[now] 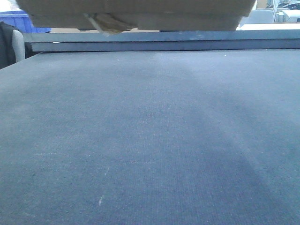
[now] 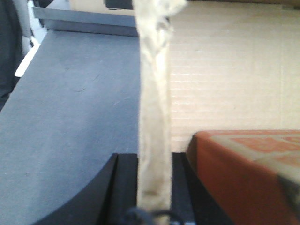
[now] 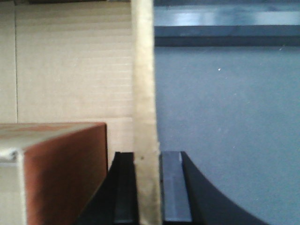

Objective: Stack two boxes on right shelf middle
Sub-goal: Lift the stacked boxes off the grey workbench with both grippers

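Note:
One tan cardboard box [image 1: 140, 11] hangs at the top of the front view, above the dark surface, with a loose tape strip [image 1: 107, 24] dangling from its bottom edge. In the left wrist view my left gripper [image 2: 153, 161] is shut on the box's upright side wall [image 2: 154, 93], one black finger on each face. The right gripper [image 3: 147, 159] is likewise shut on the opposite wall [image 3: 143, 84]. The box's pale inner face [image 2: 225, 70] shows beyond. A second box shows clearly. The shelf's metal beam [image 1: 164, 41] runs across behind.
A wide dark grey flat surface [image 1: 150, 140] lies under the box. A red-brown carton [image 2: 243, 173] [image 3: 61, 173] sits inside the held box beside each gripper. A blue plastic bin [image 1: 18, 21] stands at the back left.

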You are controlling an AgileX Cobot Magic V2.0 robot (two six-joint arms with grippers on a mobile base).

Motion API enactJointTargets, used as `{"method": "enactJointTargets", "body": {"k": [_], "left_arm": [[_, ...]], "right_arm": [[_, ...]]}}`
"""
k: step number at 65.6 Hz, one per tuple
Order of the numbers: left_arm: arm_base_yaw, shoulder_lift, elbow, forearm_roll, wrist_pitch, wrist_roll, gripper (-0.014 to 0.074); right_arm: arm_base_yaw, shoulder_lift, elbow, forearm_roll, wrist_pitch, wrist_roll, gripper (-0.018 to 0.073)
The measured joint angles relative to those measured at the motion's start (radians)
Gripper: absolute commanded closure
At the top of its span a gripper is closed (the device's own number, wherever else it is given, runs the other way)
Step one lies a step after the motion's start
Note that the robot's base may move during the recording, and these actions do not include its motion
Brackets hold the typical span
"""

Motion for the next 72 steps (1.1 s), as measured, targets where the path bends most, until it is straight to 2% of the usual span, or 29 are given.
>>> {"method": "enactJointTargets", "body": {"k": [72], "left_arm": [[0.0,0.0,0.0,0.0,-0.006,0.0,0.0708]], "right_arm": [[0.0,0.0,0.0,-0.016,-0.021,0.022,0.0711]]}}
